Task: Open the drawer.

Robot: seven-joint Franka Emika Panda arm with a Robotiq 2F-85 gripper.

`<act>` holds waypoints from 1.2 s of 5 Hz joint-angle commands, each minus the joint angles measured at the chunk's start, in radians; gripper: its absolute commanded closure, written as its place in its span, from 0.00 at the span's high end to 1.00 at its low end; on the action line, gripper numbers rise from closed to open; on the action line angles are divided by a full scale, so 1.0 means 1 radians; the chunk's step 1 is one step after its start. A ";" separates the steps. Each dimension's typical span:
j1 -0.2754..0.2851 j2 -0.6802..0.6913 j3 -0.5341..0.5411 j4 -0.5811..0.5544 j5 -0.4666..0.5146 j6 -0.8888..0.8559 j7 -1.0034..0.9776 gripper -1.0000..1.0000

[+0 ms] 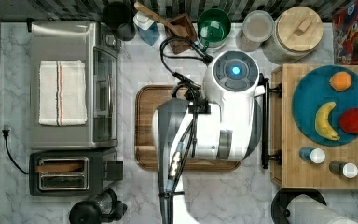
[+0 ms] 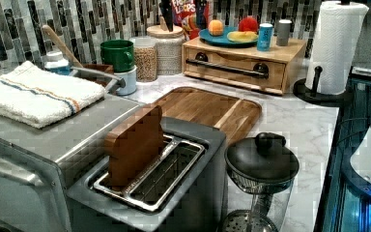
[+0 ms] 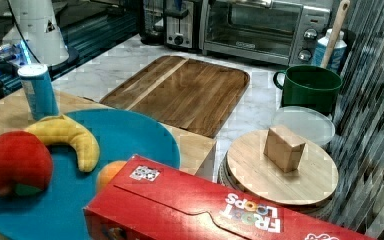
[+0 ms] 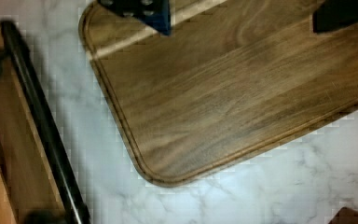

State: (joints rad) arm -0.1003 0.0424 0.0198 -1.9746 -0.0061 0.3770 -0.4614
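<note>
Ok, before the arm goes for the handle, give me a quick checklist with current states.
1. Drawer shut: ok, its front sits flush with the box in the left view.
2. Handle free: ok, nothing hangs on it or blocks it.
3. Counter before the drawer: ok, bare marble between it and the tray, so room to pull.
4. Gripper open: ok, the wrist view shows two fingers wide apart, nothing between them.
5. Gripper lined up with the handle: not ok, it hangs above the tray, with the handle off to one side.
6. Items on the box top, plate and shakers: cannot tell if they will stay put when pulled.
</note>
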 commanded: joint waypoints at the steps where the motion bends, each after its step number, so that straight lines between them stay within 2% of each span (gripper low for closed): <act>1: -0.088 -0.023 -0.060 -0.099 -0.066 0.144 -0.320 1.00; 3: -0.129 0.022 -0.081 -0.095 -0.091 0.218 -0.468 1.00; 4: -0.148 0.049 -0.069 -0.092 -0.110 0.230 -0.473 1.00; 6: -0.151 0.106 -0.083 -0.099 -0.092 0.294 -0.503 1.00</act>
State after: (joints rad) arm -0.2617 0.1179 -0.0878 -2.1016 -0.1006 0.6489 -0.8589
